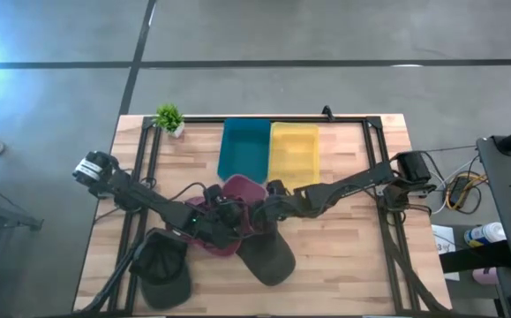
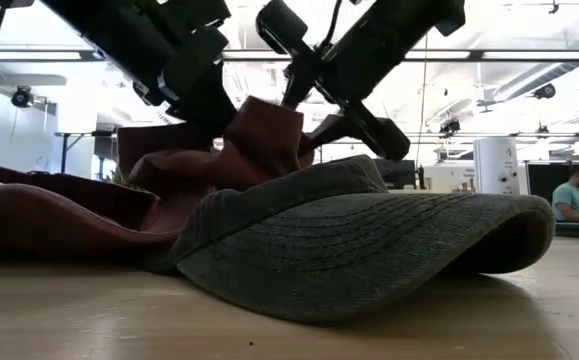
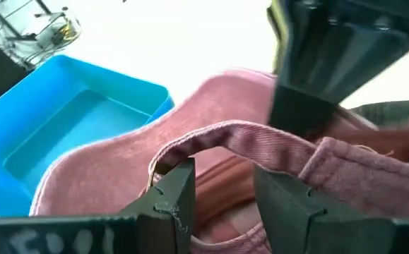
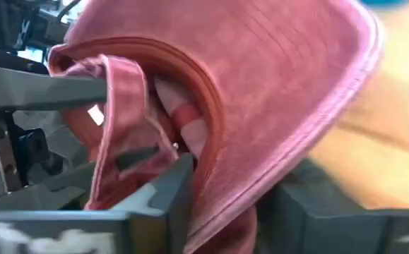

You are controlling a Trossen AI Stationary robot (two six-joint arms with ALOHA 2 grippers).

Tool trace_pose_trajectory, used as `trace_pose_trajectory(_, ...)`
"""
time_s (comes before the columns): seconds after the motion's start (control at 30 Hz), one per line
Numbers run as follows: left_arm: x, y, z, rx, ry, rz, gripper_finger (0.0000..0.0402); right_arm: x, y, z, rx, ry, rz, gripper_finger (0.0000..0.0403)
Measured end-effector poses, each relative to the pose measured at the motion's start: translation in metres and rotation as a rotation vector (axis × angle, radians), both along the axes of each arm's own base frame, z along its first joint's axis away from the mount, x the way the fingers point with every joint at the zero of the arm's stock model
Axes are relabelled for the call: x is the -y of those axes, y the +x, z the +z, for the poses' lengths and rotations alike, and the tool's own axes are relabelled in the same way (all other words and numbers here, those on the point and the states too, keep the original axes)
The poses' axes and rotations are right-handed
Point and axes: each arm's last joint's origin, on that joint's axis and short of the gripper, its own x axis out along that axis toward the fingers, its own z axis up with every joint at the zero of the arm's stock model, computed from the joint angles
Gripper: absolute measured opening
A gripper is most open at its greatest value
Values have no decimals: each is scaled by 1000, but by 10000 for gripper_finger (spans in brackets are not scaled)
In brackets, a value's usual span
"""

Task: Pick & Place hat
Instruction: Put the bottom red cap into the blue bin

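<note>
From above, the maroon cloth cap (image 1: 237, 196) lies just in front of the blue plastic bin (image 1: 244, 148), with the left gripper (image 1: 221, 221) and right gripper (image 1: 262, 212) both meeting on it. A yellow bin (image 1: 294, 150) touches the blue one; a black cap (image 1: 162, 265) and an olive cap (image 1: 268, 256) crowd close by.

At table height, the olive cap's brim (image 2: 369, 250) touches the lifted maroon cloth; it could drag along.

Left wrist: the fingers (image 3: 169, 204) stand part open at the cap's back strap (image 3: 232, 137), a thin strip that may slip.

Right wrist: the jaws straddle the brim (image 4: 289, 92); whether they grip it cannot be told, so the cap could sag or twist.
</note>
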Motion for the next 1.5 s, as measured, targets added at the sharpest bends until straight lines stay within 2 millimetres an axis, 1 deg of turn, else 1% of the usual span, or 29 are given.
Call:
trace_pose_trajectory(0.1, 1, 0, 0, -16, 3, -22, 138, 1, -3, 5, -6, -74, 30, 170)
trace_pose_trajectory(0.2, 1, 0, -2, -24, -4, -30, 138, 1, -4, 11, -2, -100, 65, 194)
trace_pose_trajectory(0.37, -2, 8, -15, -46, -5, -21, 138, 0, -7, 14, -16, -125, 116, 221)
trace_pose_trajectory(0.53, -4, 18, -26, -50, -7, -40, 138, 2, -17, 31, -53, -189, 178, 251)
trace_pose_trajectory(0.63, -7, 21, -29, -46, -3, -29, 138, -1, -24, 36, -95, -180, 278, 268)
trace_pose_trajectory(0.73, -12, 23, -28, -35, 1, -7, 138, -11, -29, 32, -118, -133, 401, 281)
trace_pose_trajectory(0.83, -18, 25, -27, -27, 5, 13, 138, -21, -32, 31, -123, -157, 459, 290)
trace_pose_trajectory(0.9, -23, 28, -25, -6, -2, 29, 138, -24, -33, 30, -121, -173, 476, 292)
trace_pose_trajectory(1.1, -30, 33, -22, 21, -45, -3, 138, -24, -27, 18, -116, -216, 446, 291)
trace_pose_trajectory(1.17, -29, 34, -22, 9, -53, -37, 138, -25, -21, 19, -62, -223, 441, 291)
trace_pose_trajectory(1.3, -27, 35, -23, -5, -76, -83, 138, -23, -17, 16, -46, -214, 411, 290)
trace_pose_trajectory(1.5, -26, 35, -16, 30, -68, -98, 138, -23, -14, -3, -96, -182, 378, 285)
